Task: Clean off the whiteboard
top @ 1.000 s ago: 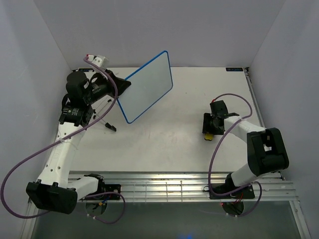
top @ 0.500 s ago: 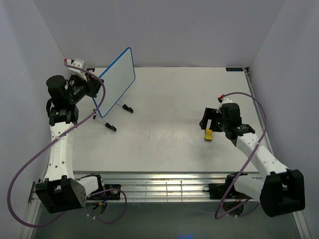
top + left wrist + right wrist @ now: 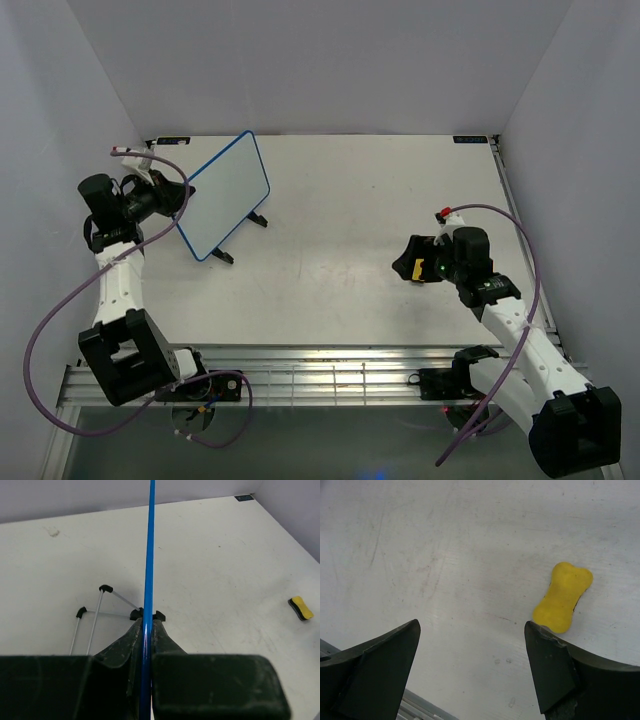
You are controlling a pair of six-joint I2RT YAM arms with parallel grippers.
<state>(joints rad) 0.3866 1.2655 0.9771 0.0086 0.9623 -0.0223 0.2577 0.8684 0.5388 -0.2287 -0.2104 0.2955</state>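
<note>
The whiteboard [image 3: 225, 195] has a blue frame and a blank white face. It is held tilted above the table's far left, with the black feet [image 3: 260, 220] of a separate stand below it on the table top. My left gripper [image 3: 176, 200] is shut on its left edge. The left wrist view shows the frame edge-on [image 3: 149, 555], clamped between the fingers [image 3: 146, 625]. The yellow eraser [image 3: 563, 597] lies on the table at mid right and also shows in the left wrist view [image 3: 301, 608]. My right gripper [image 3: 472, 630] is open and empty above the table, with the eraser just beyond its right finger. In the top view the right gripper [image 3: 408, 268] mostly hides the eraser.
The white table [image 3: 350, 200] is walled on the left, back and right. A metal rail [image 3: 330, 380] runs along the near edge by the arm bases. A separate stand's wire legs [image 3: 92, 615] stick out below the board.
My left arm has swung the whiteboard from the table's middle back to the far left and lowered it. My right arm has pulled back, its gripper now open over the eraser.
</note>
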